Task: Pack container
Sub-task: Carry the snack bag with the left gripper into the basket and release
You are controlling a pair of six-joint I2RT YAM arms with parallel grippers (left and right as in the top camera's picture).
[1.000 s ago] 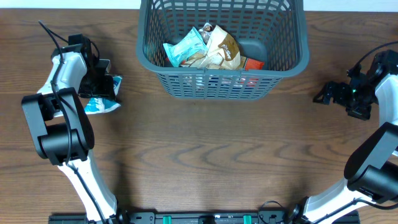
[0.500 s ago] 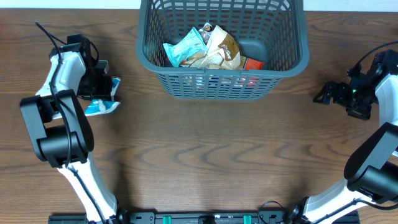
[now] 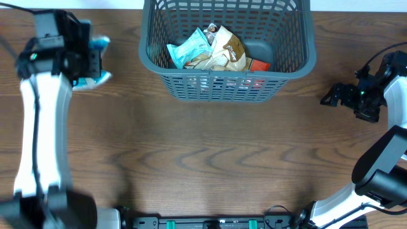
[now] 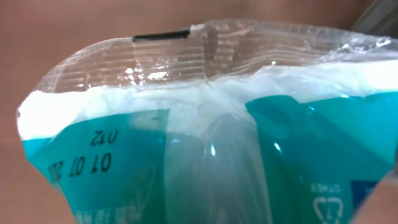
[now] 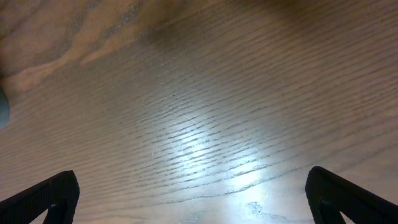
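The container [image 3: 222, 86], a dark grey lattice basket, stands at the back middle of the table and holds several snack packets, among them a teal one [image 3: 191, 48] and a brown one [image 3: 227, 51]. My left gripper [image 3: 87, 60] is raised left of the basket and shut on a teal and white snack packet [image 3: 100, 44], which fills the left wrist view [image 4: 205, 124] and hides the fingers there. My right gripper [image 3: 333, 95] is open and empty at the right side, close above bare wood in the right wrist view [image 5: 193, 205].
A red packet [image 3: 258, 65] lies at the basket's right inside wall. The wooden tabletop [image 3: 210, 159] stretches in front of the basket. A corner of the basket shows at the top right of the left wrist view [image 4: 382, 15].
My left gripper has risen from the table with the teal packet and now holds it higher and further back. The right arm has not moved.
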